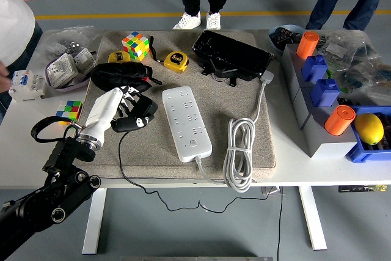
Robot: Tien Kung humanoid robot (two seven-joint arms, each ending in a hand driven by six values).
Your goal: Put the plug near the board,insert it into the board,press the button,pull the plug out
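One hand does the work: the left hand (125, 107) comes in from the lower left with its fingers wrapped around the black plug (139, 116), which sits low over the grey mat (244, 99), just left of the white power strip (186, 121) and not yet above any socket. The plug's thin black cord (122, 166) trails down over the near table edge. To do this step well, I judge the hand should carry the plug rightward over a socket row, keep it low, and turn the wrist so the prongs (hidden from this view) face down squarely before descending. Slack in the cord looks sufficient, though it could drag on the mat edge. The strip lies loose, so a slanted push may shove it toward its own coiled white cable (240, 151).
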